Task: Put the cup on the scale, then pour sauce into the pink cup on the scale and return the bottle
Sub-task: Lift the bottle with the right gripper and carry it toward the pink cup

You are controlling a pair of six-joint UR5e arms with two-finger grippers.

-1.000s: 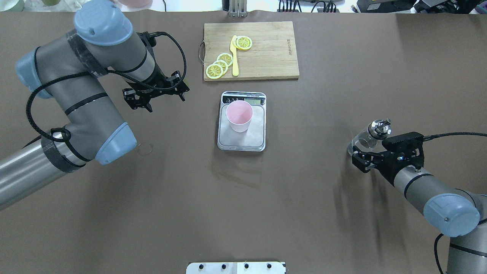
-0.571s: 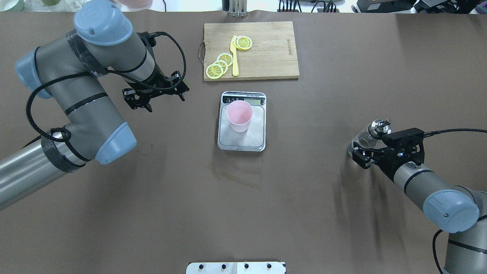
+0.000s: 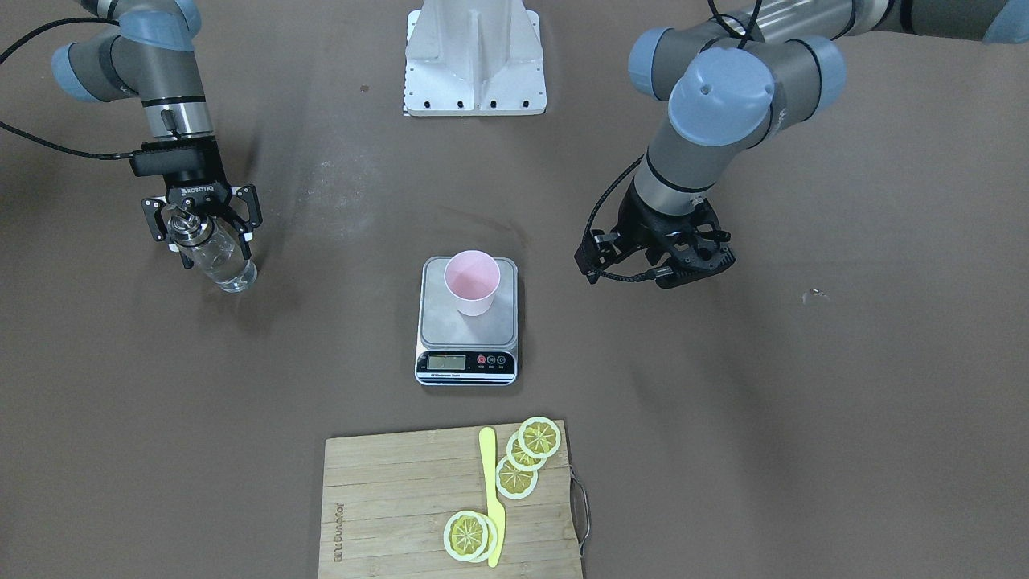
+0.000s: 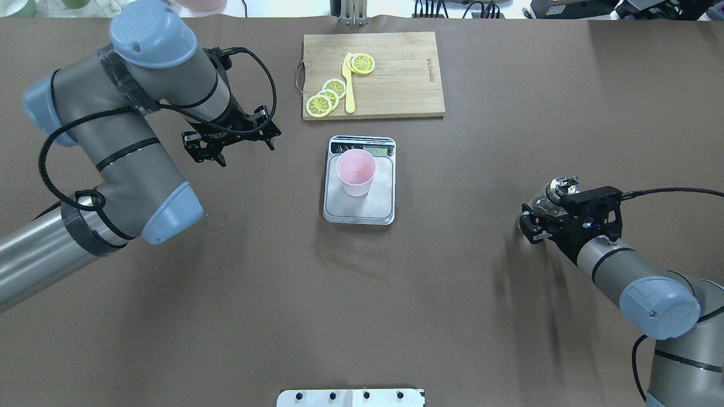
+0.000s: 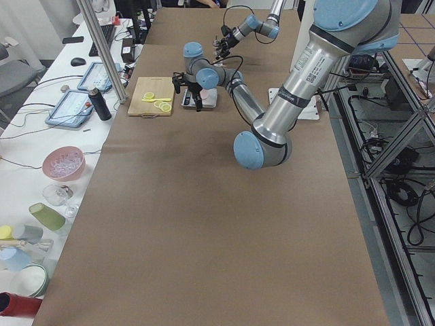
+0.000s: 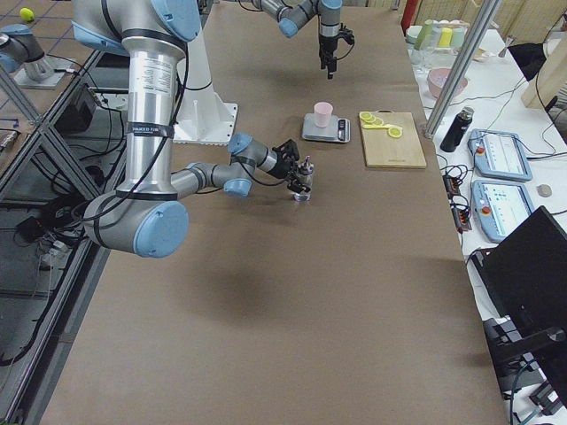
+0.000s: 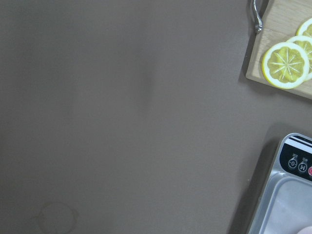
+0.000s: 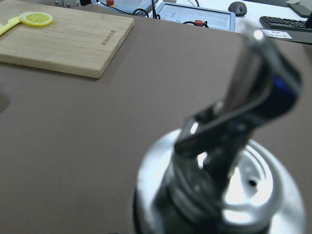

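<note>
Pink cup (image 4: 355,172) sits upright on the scale (image 4: 373,212), toward the display end of the platform, so step one reads as done. Cup interior looks dry from overhead, though clear sauce would be hard to spot. My call: the step in hand is the bottle pickup.

Right gripper (image 3: 206,240) is down over the glass bottle (image 3: 219,261), which stands on the brown table (image 4: 452,282) well apart from the scale, on the robot's right. Front-facing view shows the fingers spread wide, one on each side of the neck. The metal pour-spout cap (image 8: 234,122) sits between them and fills the right wrist view, blurred. No finger contact visible, so the claw straddles the bottle and has no hold on it yet. Sauce level is hard to read through the glass.

Left gripper (image 4: 237,148) hangs beside the scale on the robot's left, fingers wide apart, holding nothing, clear of the cup.

Next move, as I judge it:
- close the right fingers squarely on the neck or body, below the cap
- lift straight up
- carry the bottle to the cup and tilt the spout over the rim

Risk: a grip too high on the slick cap could slip.
</note>
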